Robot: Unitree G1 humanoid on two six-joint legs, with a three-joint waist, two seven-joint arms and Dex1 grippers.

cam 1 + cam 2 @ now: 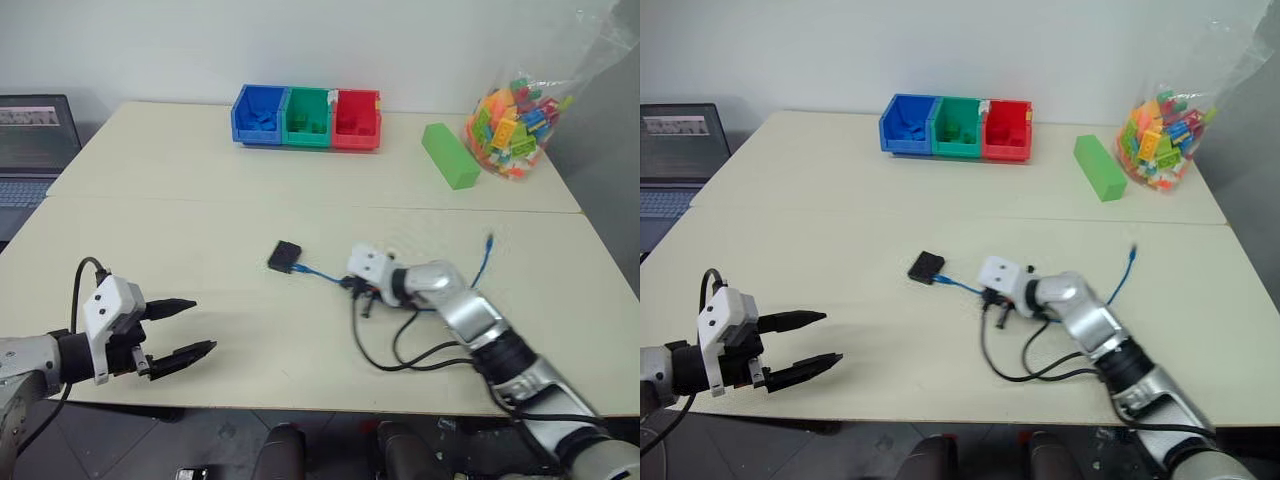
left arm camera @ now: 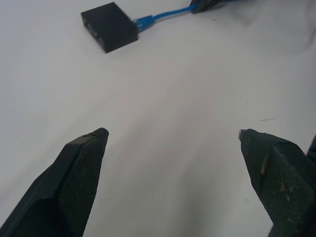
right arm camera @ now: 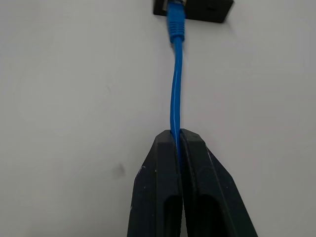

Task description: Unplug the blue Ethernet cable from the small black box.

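Cable (image 3: 175, 98) is still plugged into the box (image 1: 284, 256) mid-table, but the right gripper (image 3: 178, 134) has clenched on the blue cord just short of the plug, so only the pull remains, while the left gripper (image 1: 190, 328) waits spread, well apart.

The small black box (image 3: 193, 6) is cut off (top edge).

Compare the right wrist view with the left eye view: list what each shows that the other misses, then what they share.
Right wrist view alone: the right gripper shut on the blue Ethernet cable, cord pinched between the fingers. Left eye view alone: the open left gripper, three coloured bins, green block, bag of bricks, laptop. Shared: the cable plugged into the small black box on the table.
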